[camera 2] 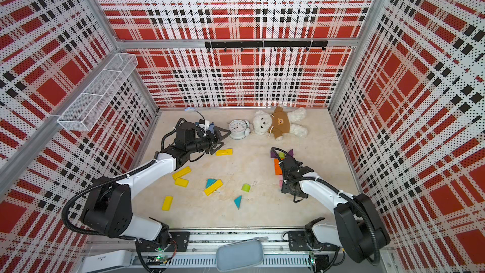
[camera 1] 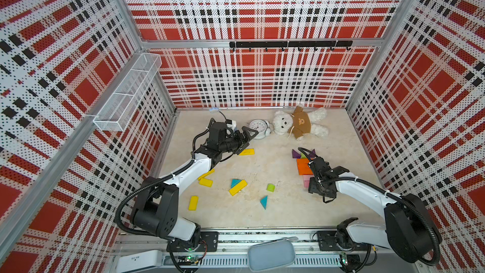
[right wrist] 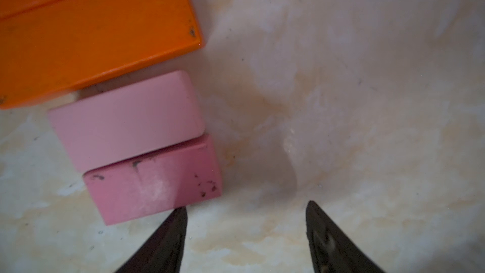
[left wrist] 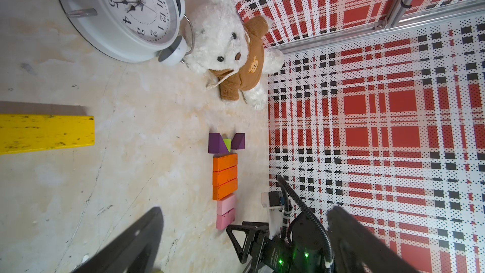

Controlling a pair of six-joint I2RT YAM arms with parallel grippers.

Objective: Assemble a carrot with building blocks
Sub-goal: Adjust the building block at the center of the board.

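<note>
At the right of the floor lies a row of building blocks: two purple triangles point(left wrist: 216, 143) flank a lime stub point(left wrist: 227, 145), then orange bars point(left wrist: 225, 175) and two pink bars point(left wrist: 225, 211). My right gripper point(right wrist: 245, 206) is open and empty. It points down beside the darker pink bar point(right wrist: 154, 185), with one fingertip point(right wrist: 181, 212) at that bar's corner. My left gripper point(camera 1: 248, 141) hangs wide open and empty over a yellow bar point(camera 1: 246, 151), close to the clock. Loose yellow bars point(camera 1: 238, 187), teal triangles point(camera 1: 264, 202) and a lime stub point(camera 1: 270, 187) lie mid-floor.
A white alarm clock point(camera 1: 258, 128) and a teddy bear point(camera 1: 299, 123) lie along the back wall. A wire basket point(camera 1: 128, 93) hangs on the left wall and a black hook rail point(camera 1: 288, 44) on the back wall. Plaid walls enclose three sides.
</note>
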